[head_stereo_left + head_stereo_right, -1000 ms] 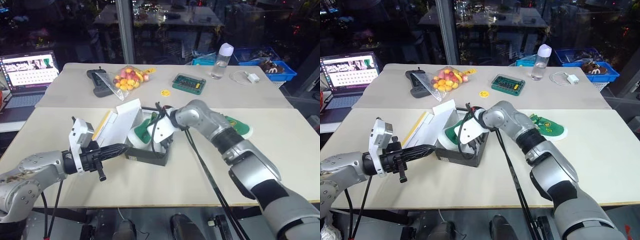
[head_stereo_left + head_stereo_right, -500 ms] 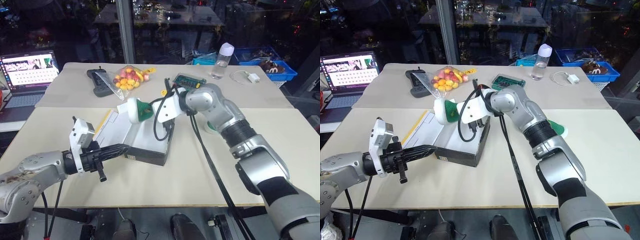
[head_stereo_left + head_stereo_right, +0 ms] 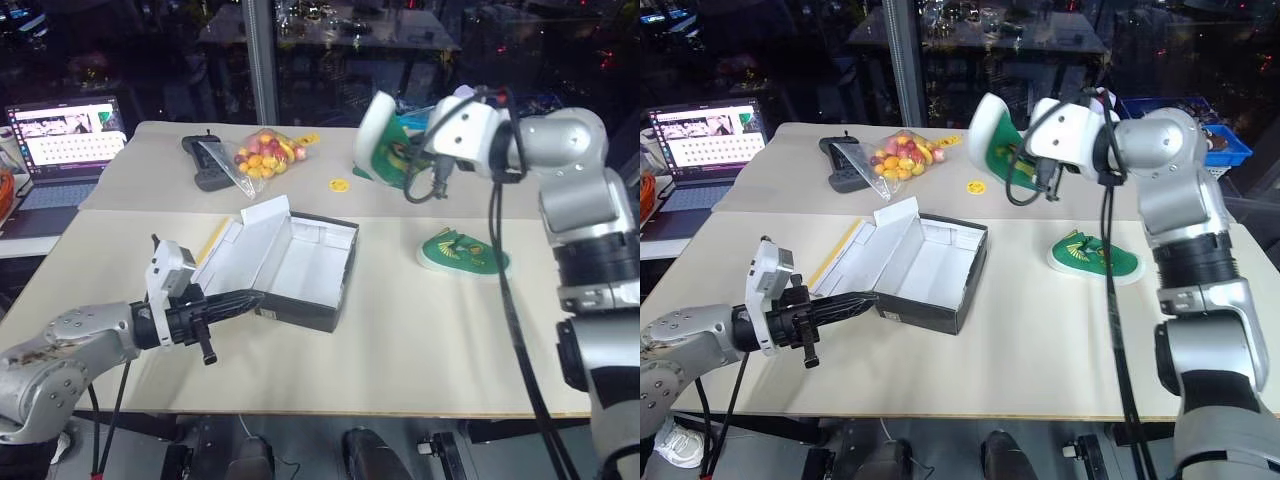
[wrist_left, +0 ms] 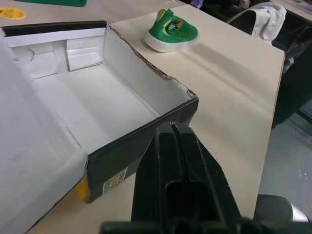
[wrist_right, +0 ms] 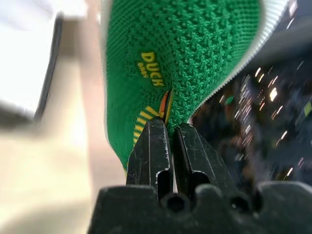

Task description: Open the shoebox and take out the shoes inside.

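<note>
Right wrist view reads "DUCK" on the pinched shoe.

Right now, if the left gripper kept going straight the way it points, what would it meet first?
The left gripper, shut, would first meet the near black side wall of the open white-lined cardboard shoebox, right ahead of its tips; whether they already touch it is unclear.

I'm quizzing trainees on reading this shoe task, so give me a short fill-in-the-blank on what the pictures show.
1. The box lies open and holds ____ shoes.
2. The right pincer is shut on a ____ shoe, held up in the air.
3. The other shoe lies on the ____, apart from the box.
4. The left pincer is ____, its tip at the box's near wall.

Missing words: no; green; table; shut
</note>
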